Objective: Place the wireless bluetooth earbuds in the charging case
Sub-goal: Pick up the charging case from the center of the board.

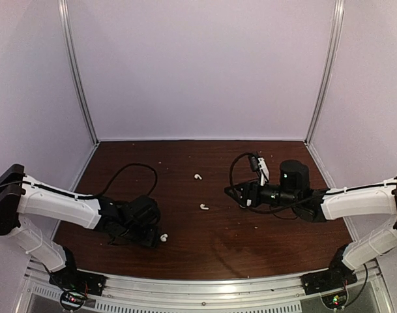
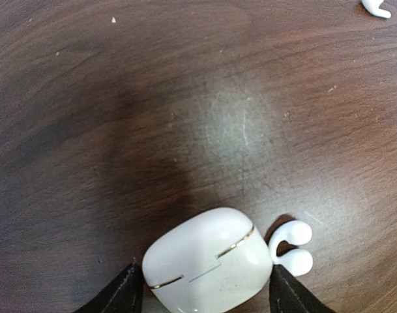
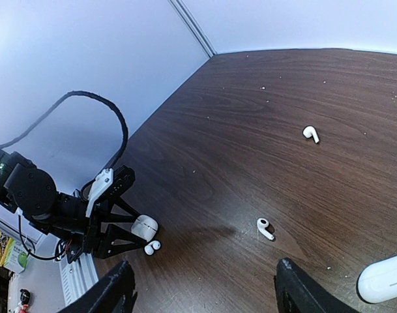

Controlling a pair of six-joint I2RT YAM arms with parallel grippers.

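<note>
A closed white charging case [image 2: 208, 264] with a thin gold seam rests on the table. My left gripper [image 2: 208, 297] is part open around it, one dark finger against each side. A small white earbud [image 2: 291, 246] lies touching the case's right end, beside the right finger; the top view shows it as a white speck [image 1: 164, 238]. Two more earbuds [image 1: 197, 176] [image 1: 204, 207] lie apart in the middle of the table. My right gripper [image 3: 208, 293] hovers open and empty above the table. The nearer earbud [image 3: 264, 228] lies ahead of it.
A second white case [image 3: 384, 278] lies at the lower right of the right wrist view, outside the right finger. White enclosure walls with metal posts [image 1: 81, 85] surround the brown wooden table [image 1: 185, 254]. Black cables loop over each wrist.
</note>
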